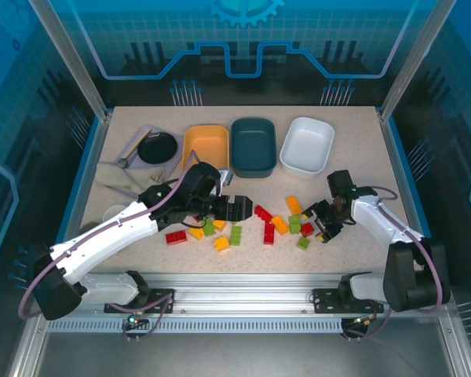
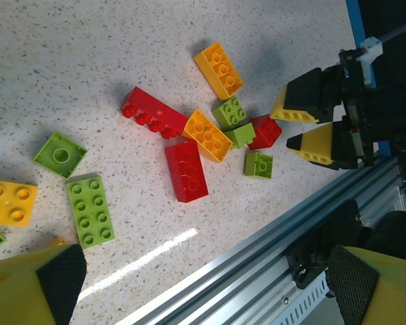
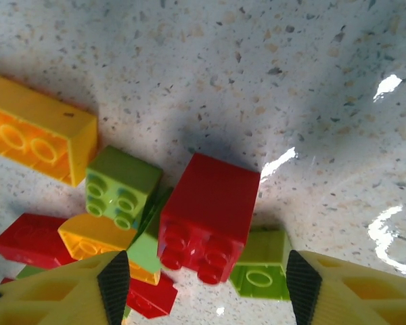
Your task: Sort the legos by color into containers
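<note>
Red, green and yellow-orange legos lie scattered on the speckled table between the arms, among them a long red brick (image 2: 153,112), an orange brick (image 2: 218,70) and a long green brick (image 2: 90,210). My right gripper (image 3: 208,288) is low over a small red brick (image 3: 210,217), its pads standing a little off either side of it. That same red brick (image 1: 307,229) lies beside a green one (image 3: 260,274). My left gripper (image 1: 239,209) hovers open with nothing in it. At the back sit the orange (image 1: 206,148), teal (image 1: 253,146) and white (image 1: 307,146) containers.
A round black bowl (image 1: 157,147) sits on a lilac tray at the back left, with a beige cloth (image 1: 118,177) and a pale mug (image 1: 114,214) nearer. An aluminium rail (image 2: 271,244) runs along the table's near edge.
</note>
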`<state>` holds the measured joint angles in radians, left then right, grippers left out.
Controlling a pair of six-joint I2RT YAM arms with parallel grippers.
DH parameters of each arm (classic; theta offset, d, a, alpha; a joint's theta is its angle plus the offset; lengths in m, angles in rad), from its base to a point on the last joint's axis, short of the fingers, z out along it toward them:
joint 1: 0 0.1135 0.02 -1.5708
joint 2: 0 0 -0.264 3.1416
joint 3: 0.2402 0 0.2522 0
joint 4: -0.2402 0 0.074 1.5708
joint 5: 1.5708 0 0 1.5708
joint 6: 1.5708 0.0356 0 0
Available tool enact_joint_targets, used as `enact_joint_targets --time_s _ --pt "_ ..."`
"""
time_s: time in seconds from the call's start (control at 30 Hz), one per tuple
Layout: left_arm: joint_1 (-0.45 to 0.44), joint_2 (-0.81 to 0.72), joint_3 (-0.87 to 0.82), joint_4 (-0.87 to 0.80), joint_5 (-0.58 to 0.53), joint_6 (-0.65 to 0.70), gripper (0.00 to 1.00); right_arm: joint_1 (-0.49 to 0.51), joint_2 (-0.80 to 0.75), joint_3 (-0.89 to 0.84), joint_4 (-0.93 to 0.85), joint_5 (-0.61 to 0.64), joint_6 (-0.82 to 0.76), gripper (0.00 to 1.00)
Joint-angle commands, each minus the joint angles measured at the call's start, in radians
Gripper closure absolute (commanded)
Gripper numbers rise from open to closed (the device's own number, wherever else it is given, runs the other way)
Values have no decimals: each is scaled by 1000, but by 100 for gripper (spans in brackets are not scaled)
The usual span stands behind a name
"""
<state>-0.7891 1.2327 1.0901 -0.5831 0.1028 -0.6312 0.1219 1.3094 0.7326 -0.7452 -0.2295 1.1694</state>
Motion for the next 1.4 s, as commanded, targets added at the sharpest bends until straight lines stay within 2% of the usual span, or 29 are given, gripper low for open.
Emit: enact_joint_targets --time_s 0.0,0.4,0.5,0.63,0.7,0.9,1.0,1.17,1.37 --pt "-14 15 -4 29 3 -21 4 -18 34 -14 61 -28 9 36" --pt "-18 39 8 30 -1 -20 4 -16 100 -50 112 -53 38 49" --pt "-18 40 6 31 -4 -24 4 -14 107 -45 109 -48 41 55" --pt "-18 39 1 34 -7 -31 4 -10 97 -37 95 -29 47 69" --pt "-18 38 1 34 -12 -34 5 -5 70 -20 70 -2 41 72" --pt "-17 38 38 17 -37 -54 4 50 -30 193 -98 181 -70 74" --pt "-1 54 86 9 -43 -64 4 61 -17 306 -104 214 -141 74" --pt "81 122 184 6 1 -78 3 61 169 547 -100 223 -256 74" --pt "192 264 337 -50 30 -68 3 19 509 864 -126 201 -321 73"
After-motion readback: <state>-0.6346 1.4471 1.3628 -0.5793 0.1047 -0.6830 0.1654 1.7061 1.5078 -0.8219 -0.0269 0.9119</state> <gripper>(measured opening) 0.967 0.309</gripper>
